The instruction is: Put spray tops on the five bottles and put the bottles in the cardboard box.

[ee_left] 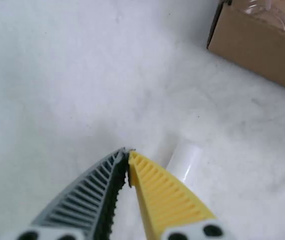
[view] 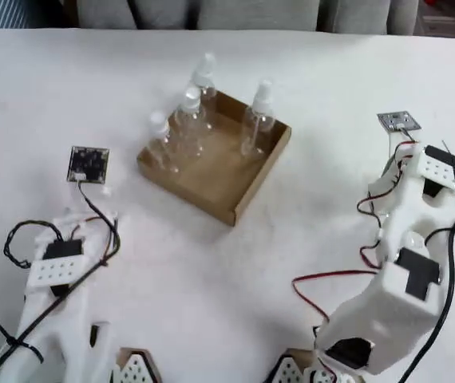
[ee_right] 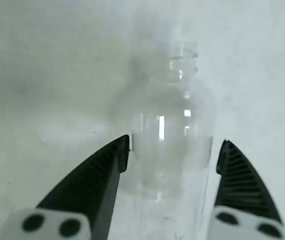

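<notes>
Bottles (view: 189, 112), four capped, stand inside the cardboard box (view: 263, 179). Away from it, the right gripper (ee_right: 175, 147) is spread around an uncapped bottle (ee_right: 170, 120). Near the box corner, the left gripper (ee_left: 128, 152) is pressed together beside a spray top (ee_left: 185, 160).

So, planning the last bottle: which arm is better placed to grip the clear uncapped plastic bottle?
Right: the right gripper has the clear uncapped plastic bottle between its open jaws; the left gripper is shut.
</notes>
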Controlling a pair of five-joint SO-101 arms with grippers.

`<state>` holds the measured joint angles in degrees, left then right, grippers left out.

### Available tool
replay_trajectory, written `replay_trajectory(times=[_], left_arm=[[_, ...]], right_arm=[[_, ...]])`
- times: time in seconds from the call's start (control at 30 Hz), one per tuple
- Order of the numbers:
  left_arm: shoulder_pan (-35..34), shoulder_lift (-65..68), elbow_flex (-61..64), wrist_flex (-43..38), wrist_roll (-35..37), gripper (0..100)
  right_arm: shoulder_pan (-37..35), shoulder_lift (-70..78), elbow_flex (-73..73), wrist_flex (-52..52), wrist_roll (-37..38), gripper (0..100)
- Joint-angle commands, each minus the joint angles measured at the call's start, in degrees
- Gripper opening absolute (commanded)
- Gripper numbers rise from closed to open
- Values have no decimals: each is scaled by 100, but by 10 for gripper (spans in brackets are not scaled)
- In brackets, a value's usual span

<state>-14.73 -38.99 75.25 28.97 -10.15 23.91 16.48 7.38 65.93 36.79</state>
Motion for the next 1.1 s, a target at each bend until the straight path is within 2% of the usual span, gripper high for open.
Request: replay_trajectory(times=[0.0,0.43,1.07], left_arm=[[-13,-40,-53,-149,-53,20],[-13,-40,-53,-149,-53,20],[-13,-40,-53,-149,-53,20]], right_arm=[[-66,251,-492,-40,35,246],[-84,1244,-1987,954,0,245],[-171,1068,-2057,971,-273,244]])
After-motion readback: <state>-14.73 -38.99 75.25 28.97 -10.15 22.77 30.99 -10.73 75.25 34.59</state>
